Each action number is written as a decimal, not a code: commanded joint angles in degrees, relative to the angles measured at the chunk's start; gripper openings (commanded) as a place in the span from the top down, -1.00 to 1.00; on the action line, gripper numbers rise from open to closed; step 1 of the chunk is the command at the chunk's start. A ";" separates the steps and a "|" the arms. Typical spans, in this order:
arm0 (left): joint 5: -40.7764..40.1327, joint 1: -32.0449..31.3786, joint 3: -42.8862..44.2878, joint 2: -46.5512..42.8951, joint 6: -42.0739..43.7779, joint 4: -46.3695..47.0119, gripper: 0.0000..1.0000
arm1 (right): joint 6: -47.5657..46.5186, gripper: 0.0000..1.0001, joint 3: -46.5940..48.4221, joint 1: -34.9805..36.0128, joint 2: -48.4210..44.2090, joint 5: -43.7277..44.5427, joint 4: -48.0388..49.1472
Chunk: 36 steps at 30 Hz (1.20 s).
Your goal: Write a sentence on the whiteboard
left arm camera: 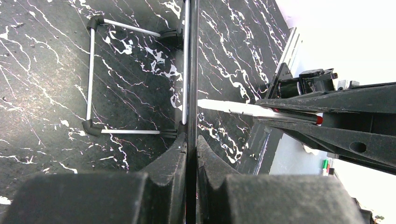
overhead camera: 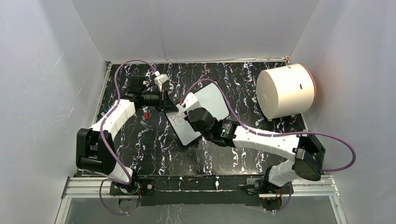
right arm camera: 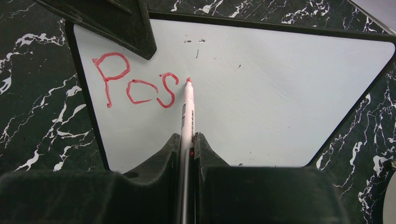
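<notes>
Marker tip on the board, right after the third letter! Your right gripper (right arm camera: 187, 140) has its fingers pressed together on the slim white marker pen with the red tip (right arm camera: 188, 109). That tip touches the small white rectangular whiteboard with the thin black frame (right arm camera: 280, 84) just right of the red handwritten letters "Pos" (right arm camera: 135, 88). Those three letters sit at the board's left end; the wide white area to their right is bare apart from a few dark specks. Your left gripper (left arm camera: 189, 142) pinches the board's thin edge, fingers closed on it, with a silver wire stand with black corners (left arm camera: 91, 74) showing behind. From above, the board sits near the middle of the black marble-patterned table (overhead camera: 154, 149), between the two arms.

By my reading you are starting the fourth letter, so it is early in the job. To do it well, draw a short downward stroke matching the height of the "o" and "s". Press lightly so the board does not slip in the left pinch, lift clear for the dot, and leave a small gap so letters do not merge.

Containers? None open. The big white cylinder with the red rim (overhead camera: 285, 91) lies on its side at the far right, well apart from the board. Whether anything is inside, I cannot tell.
</notes>
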 commanded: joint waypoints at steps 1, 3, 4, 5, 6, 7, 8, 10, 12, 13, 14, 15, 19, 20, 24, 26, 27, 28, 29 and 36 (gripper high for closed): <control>-3.85 -1.04 -0.63 1.76 0.87 -4.95 1.00 | 1.00 1.00 0.05 -0.34 -2.68 -0.01 -0.14; -3.68 -1.04 -0.62 1.76 0.89 -5.02 1.00 | 1.34 1.00 -0.28 -0.32 -2.77 0.00 -0.15; -3.75 -1.04 -0.63 1.76 0.90 -5.08 1.00 | 1.37 1.00 -0.29 -0.29 -2.68 0.01 -0.08; -3.76 -1.04 -0.62 1.76 0.89 -5.04 1.00 | 1.36 1.00 -0.39 -0.31 -2.60 0.00 0.00; -3.72 -1.04 -0.63 1.78 0.92 -5.02 1.00 | 1.44 1.00 -0.36 -0.27 -2.47 -0.04 0.05; -3.81 -1.04 -0.59 1.84 0.92 -5.02 1.00 | 1.44 1.00 -0.30 -0.29 -2.37 -0.06 0.06; -3.78 -1.04 -0.58 1.83 0.86 -5.04 1.00 | 1.45 1.00 -0.21 -0.33 -2.28 -0.09 0.12; -3.68 -1.04 -0.59 1.85 0.89 -5.02 1.00 | 1.45 1.00 -0.15 -0.31 -2.20 -0.38 0.34; -3.72 -1.04 -0.57 1.85 0.91 -5.04 1.00 | 1.45 1.00 -0.14 -0.33 -2.07 -0.60 0.48; -3.68 -1.06 -0.62 1.85 0.90 -5.02 1.00 | 1.44 1.00 -0.12 -0.28 -2.00 -0.71 0.61; -3.59 -1.04 -0.56 1.85 0.92 -5.02 1.00 | 1.45 1.00 -0.11 -0.27 -1.87 -0.71 0.72; -3.59 -1.04 -0.58 1.83 0.90 -5.02 1.00 | 1.40 1.00 -0.08 -0.33 -1.74 -0.50 0.65; -3.59 -1.07 -0.61 1.85 0.91 -5.08 1.00 | 1.36 1.00 0.11 -0.30 -1.10 -0.27 -0.03; -3.59 -1.04 -0.62 1.85 0.86 -5.02 1.00 | 1.43 1.00 0.18 -0.33 -0.97 -0.25 -0.39; -3.50 -1.01 -0.61 1.85 0.91 -5.02 1.00 | 1.84 1.00 0.00 -0.27 -1.03 -0.09 -1.53; -3.52 -1.08 -0.58 1.78 0.85 -5.04 1.00 | 2.08 1.00 -0.18 -0.27 -1.12 -0.16 -2.27; -3.53 -1.04 -0.58 1.77 0.95 -5.02 1.00 | 2.22 1.00 -0.26 -0.27 -1.09 -0.36 -2.55; -3.50 -1.04 -0.62 1.76 1.00 -5.04 1.00 | 2.31 1.00 -0.38 -0.33 -1.17 -0.57 -2.83; -3.43 -1.04 -0.54 1.76 0.98 -5.02 1.00 | 2.36 1.00 -0.44 -0.28 -1.26 -0.84 -3.03; -3.54 -1.04 -0.60 1.85 0.95 -5.04 1.00 | 2.84 1.00 -1.11 -0.29 -1.44 -1.61 -3.70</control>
